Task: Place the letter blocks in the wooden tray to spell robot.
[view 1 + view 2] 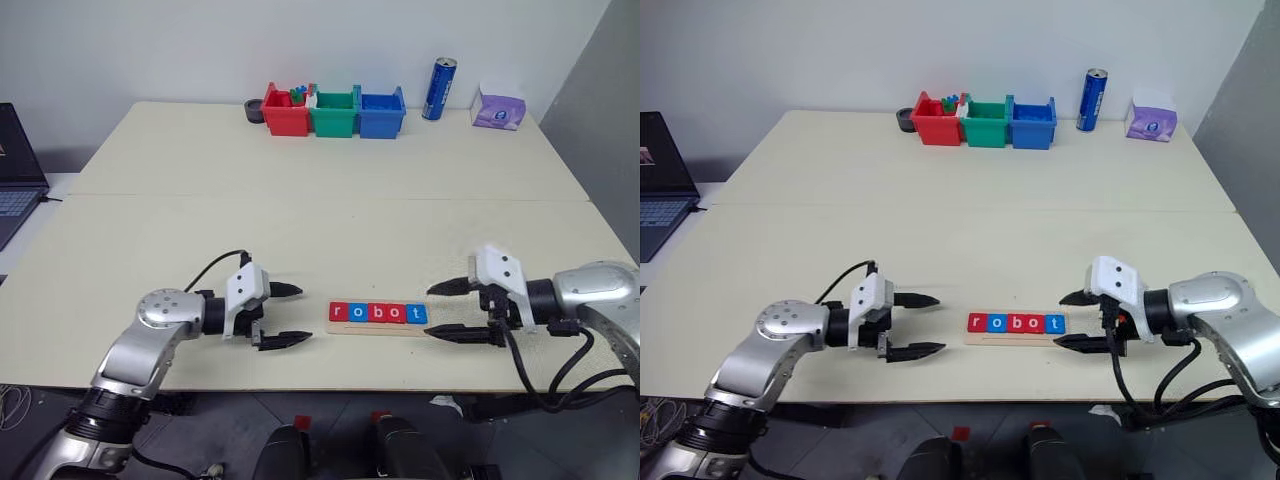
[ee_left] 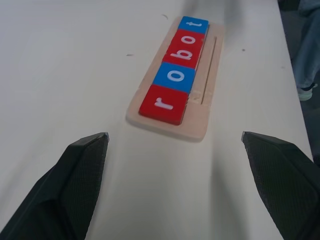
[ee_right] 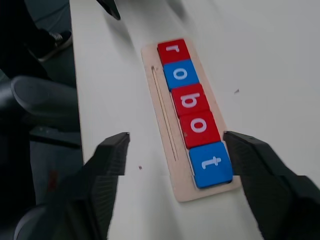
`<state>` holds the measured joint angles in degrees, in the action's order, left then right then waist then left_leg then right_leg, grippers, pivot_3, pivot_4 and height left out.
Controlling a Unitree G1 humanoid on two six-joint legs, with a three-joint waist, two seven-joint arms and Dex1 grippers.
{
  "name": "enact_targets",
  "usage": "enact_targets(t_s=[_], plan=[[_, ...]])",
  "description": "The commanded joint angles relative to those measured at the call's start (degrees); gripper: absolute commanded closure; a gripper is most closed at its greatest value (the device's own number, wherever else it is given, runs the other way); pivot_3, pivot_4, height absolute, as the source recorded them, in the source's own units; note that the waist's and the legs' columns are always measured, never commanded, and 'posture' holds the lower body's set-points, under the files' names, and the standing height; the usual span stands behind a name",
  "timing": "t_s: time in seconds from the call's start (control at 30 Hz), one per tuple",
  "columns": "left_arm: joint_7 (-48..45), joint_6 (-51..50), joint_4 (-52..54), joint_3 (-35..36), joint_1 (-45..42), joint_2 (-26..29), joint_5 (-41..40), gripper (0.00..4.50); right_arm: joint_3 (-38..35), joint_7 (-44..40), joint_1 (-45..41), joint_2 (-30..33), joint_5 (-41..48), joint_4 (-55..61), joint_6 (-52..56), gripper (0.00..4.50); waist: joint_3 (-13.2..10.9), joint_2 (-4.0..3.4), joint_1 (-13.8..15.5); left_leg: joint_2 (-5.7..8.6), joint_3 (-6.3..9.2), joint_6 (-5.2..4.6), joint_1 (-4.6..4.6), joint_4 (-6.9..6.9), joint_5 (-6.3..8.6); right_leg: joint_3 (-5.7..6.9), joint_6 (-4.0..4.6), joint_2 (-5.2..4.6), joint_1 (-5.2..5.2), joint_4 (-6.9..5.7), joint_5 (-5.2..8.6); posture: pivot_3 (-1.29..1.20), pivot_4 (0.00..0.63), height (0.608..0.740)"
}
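Near the front edge of the pale cream table [image 1: 330, 230], midway between the two arms, lies the long narrow pale-wood tray [image 1: 380, 328]. Its long axis runs left to right, parallel to the table edge, with only a narrow strip of bare tabletop in front of it. Behind it the table is open all the way to the back row.

Five flat square letter tiles [image 1: 378, 313] sit in the tray, touching edge to edge: red r, blue o, red b, red o, blue t. That makes three red and two blue, reading "robot" from the robot's left to its right.

Left gripper [image 1: 285, 316] hovers just off the tray's r end, pointing toward it, its black fingers spread wide and holding nothing. Right gripper [image 1: 448, 310] hangs just off the t end, pointing back toward it, fingers parted and empty.

Back row: three plastic bins, one red [image 1: 285, 112], one green [image 1: 334, 112], one blue [image 1: 381, 112]; one blue can [image 1: 438, 89]; one purple tissue pack [image 1: 498, 108].
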<state>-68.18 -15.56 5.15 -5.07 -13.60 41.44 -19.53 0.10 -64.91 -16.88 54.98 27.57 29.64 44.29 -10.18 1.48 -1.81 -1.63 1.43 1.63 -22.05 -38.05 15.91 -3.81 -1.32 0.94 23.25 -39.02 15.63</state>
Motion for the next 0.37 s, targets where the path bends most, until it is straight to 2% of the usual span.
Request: enact_targets(t_s=[0.03,0.13,0.37], plan=[[-0.09,3.29,2.55,2.33,-0.68,0.25,-0.96,0.00,-2.81,-0.41,0.74,1.10,1.53,1.17,-1.88,0.05,0.00,0.00,0.07,0.01,0.00,0.00,0.00,0.00,0.00,-0.01,0.00,-0.01,0.00,0.00,0.00,0.00,0.150,0.740],[-0.87,7.38,2.13,2.56,-1.17,-0.47,-0.81,0.00,-2.51,-0.72,1.64,1.60,0.44,0.52,-4.66,0.05,0.00,0.01,0.13,0.02,-0.02,0.00,-0.01,-0.01,0.00,-0.03,0.00,-0.02,0.00,0.02,0.00,0.00,0.150,0.740],[-2.43,8.60,1.42,1.66,-2.00,-0.98,-2.16,0.00,-2.24,-0.73,2.68,1.91,-0.15,-0.91,-8.48,0.05,0.00,0.01,0.11,0.02,-0.06,0.00,-0.01,0.00,0.00,-0.02,-0.02,-0.01,0.00,0.02,0.01,0.00,0.150,0.740]])
